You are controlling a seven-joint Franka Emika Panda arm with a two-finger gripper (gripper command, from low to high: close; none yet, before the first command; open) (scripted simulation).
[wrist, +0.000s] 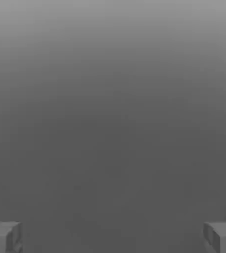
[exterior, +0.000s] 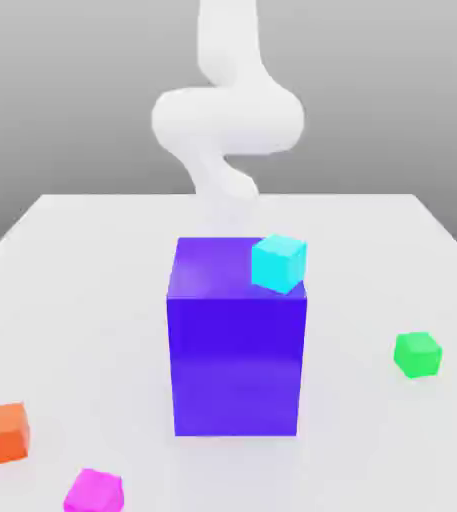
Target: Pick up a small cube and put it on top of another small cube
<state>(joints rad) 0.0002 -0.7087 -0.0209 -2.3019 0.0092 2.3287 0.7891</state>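
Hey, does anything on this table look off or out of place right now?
Yes: the cyan cube sits tilted on the top corner of the tall blue-violet block, on the exterior view's right, overhanging the edge. The magenta-pink cube, orange cube and green cube rest on the table.

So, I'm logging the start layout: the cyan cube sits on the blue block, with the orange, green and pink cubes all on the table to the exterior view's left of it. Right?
Not quite. In the exterior view the green cube lies to the blue block's right. The cyan cube does sit on the block, and the orange cube and pink cube are on the table to its left.
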